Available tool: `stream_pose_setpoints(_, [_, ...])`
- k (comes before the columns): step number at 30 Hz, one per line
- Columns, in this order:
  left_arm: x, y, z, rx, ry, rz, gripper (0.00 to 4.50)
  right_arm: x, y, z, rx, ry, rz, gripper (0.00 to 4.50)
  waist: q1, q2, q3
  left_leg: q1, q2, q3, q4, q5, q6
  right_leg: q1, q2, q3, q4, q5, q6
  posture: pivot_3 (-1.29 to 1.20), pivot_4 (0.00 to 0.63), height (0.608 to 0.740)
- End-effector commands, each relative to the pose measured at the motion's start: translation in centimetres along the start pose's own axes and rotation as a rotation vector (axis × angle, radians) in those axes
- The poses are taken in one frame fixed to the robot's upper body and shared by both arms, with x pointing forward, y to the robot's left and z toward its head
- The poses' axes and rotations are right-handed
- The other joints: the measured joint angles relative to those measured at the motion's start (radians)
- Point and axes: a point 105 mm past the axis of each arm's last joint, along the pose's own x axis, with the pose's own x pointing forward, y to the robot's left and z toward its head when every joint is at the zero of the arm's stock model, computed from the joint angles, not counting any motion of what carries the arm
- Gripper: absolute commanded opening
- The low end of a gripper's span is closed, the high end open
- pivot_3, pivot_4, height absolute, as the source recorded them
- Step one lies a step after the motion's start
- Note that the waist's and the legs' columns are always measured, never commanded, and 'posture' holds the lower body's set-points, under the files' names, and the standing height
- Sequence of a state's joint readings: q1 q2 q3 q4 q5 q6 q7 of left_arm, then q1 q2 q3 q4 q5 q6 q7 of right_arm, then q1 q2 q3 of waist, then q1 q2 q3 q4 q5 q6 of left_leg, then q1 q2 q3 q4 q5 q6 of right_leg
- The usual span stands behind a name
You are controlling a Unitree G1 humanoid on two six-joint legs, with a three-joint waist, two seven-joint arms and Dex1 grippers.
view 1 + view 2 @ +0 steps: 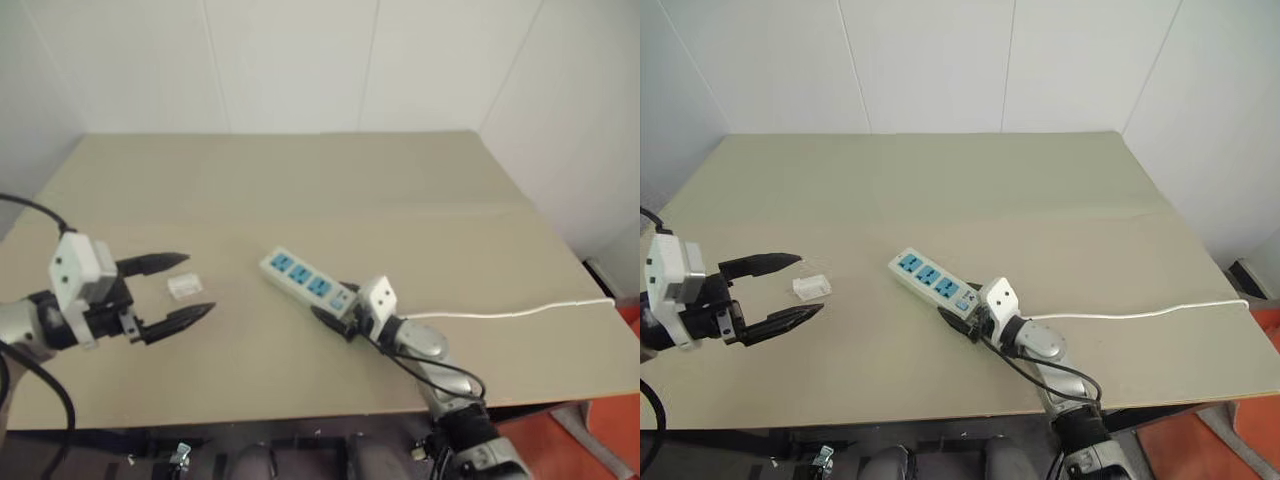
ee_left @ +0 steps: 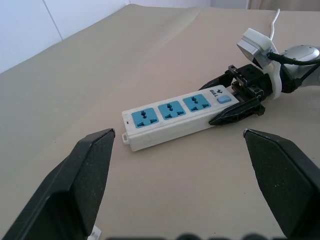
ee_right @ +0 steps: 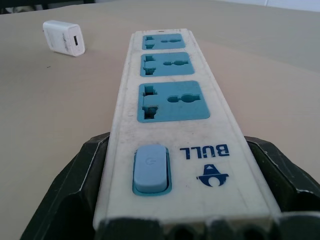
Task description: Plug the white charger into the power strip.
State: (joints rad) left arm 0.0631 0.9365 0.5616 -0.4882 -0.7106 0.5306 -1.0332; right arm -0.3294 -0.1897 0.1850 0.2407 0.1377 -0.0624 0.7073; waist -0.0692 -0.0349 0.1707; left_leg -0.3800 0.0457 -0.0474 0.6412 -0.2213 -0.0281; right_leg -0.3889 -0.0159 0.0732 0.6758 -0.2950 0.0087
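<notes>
Two things matter to the task, and both are seen lying apart on the plain beige worktop (image 1: 330, 190): the long white plastic power strip (image 1: 306, 279) with three blue socket faces near the middle, and the small white boxy plastic charger (image 1: 184, 286) at about nine o'clock from it, well apart. No socket is occupied, so the plugging itself is judged not yet done; the charger has yet to be picked up, carried over and pressed in. The left pincer (image 1: 172, 293) is held with its black fingers wide apart, the charger showing between them, though it is not touched. The right pincer (image 3: 180, 220) is set around the switch end of the strip, a finger along each side; it is truly clamped. A thin white cord (image 1: 520, 310) is run off toward three o'clock. Beside the small blue switch (image 3: 150, 169) the word "BULL" is printed in blue, with a small logo below it.
</notes>
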Motion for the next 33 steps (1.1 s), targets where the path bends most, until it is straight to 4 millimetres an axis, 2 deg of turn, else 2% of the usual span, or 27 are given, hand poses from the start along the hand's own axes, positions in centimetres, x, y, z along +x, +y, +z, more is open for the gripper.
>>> stream_pose_setpoints(1, [0.2,0.6,0.9,0.056,-0.011,-0.044,4.5,0.4,-0.2,2.6,-0.056,-0.09,0.132,3.45,0.001,0.003,0.002,-0.001,0.0,0.0,0.0,0.0,0.0,-0.001,0.0,0.0,0.0,0.001,-0.002,0.0,0.15,0.74])
stream_pose_setpoints(3, [0.2,1.1,1.2,0.075,-0.007,-0.067,4.5,0.3,0.1,3.1,-0.077,-0.09,0.243,3.45,0.002,0.003,0.003,-0.005,0.0,-0.001,0.0,0.0,0.0,-0.004,0.001,-0.002,0.0,0.003,-0.006,0.0,0.15,0.74])
stream_pose_setpoints(10, [0.0,2.5,1.5,0.106,0.03,-0.16,4.5,-0.1,0.4,3.7,-0.125,-0.051,0.512,3.45,0.0,0.004,0.005,-0.015,0.0,-0.001,-0.001,-0.001,-0.001,-0.016,0.001,-0.002,0.002,0.003,-0.007,0.0,0.15,0.74])
stream_pose_setpoints(15, [-0.5,4.4,1.8,0.138,0.081,-0.193,4.5,-0.5,1.5,2.0,-0.138,0.014,0.648,3.45,0.001,0.004,0.006,-0.015,0.0,-0.001,-0.001,0.0,-0.001,-0.016,0.001,-0.003,0.003,0.003,-0.007,0.0,0.15,0.74])
stream_pose_setpoints(18, [-0.9,5.6,1.9,0.18,0.143,-0.224,4.5,-0.2,2.0,1.1,-0.138,0.029,0.669,3.45,-0.001,0.004,0.007,-0.015,0.0,-0.001,-0.001,0.0,-0.001,-0.016,0.002,-0.003,0.003,0.003,-0.007,0.0,0.15,0.74])
stream_pose_setpoints(24, [-0.8,7.7,2.7,0.376,0.408,-0.352,4.5,0.4,2.3,0.2,-0.132,0.041,0.693,3.45,-0.001,0.001,0.008,-0.013,0.002,-0.001,0.0,0.0,-0.001,-0.015,0.005,-0.003,0.005,0.003,-0.007,0.0,0.15,0.74])
stream_pose_setpoints(28, [0.3,9.9,3.6,0.562,0.61,-0.394,4.5,0.7,2.5,-0.1,-0.119,0.036,0.686,3.45,-0.003,-0.001,0.008,-0.012,0.004,-0.002,0.001,0.0,-0.001,-0.014,0.008,-0.002,0.006,0.003,-0.007,0.0,0.15,0.74])
stream_pose_setpoints(30, [1.2,10.8,4.0,0.597,0.655,-0.401,4.5,0.8,2.5,-0.1,-0.113,0.032,0.684,3.45,-0.001,-0.001,0.008,-0.01,0.004,-0.002,0.001,0.0,0.0,-0.013,0.008,-0.002,0.007,0.003,-0.006,0.0,0.15,0.74])
stream_pose_setpoints(33, [2.7,11.6,3.7,0.595,0.763,-0.429,4.5,0.9,2.5,-0.1,-0.105,0.03,0.666,3.45,-0.002,-0.001,0.008,-0.009,0.004,-0.002,0.001,0.0,0.0,-0.013,0.009,-0.002,0.009,-0.001,0.0,0.0,0.15,0.74])
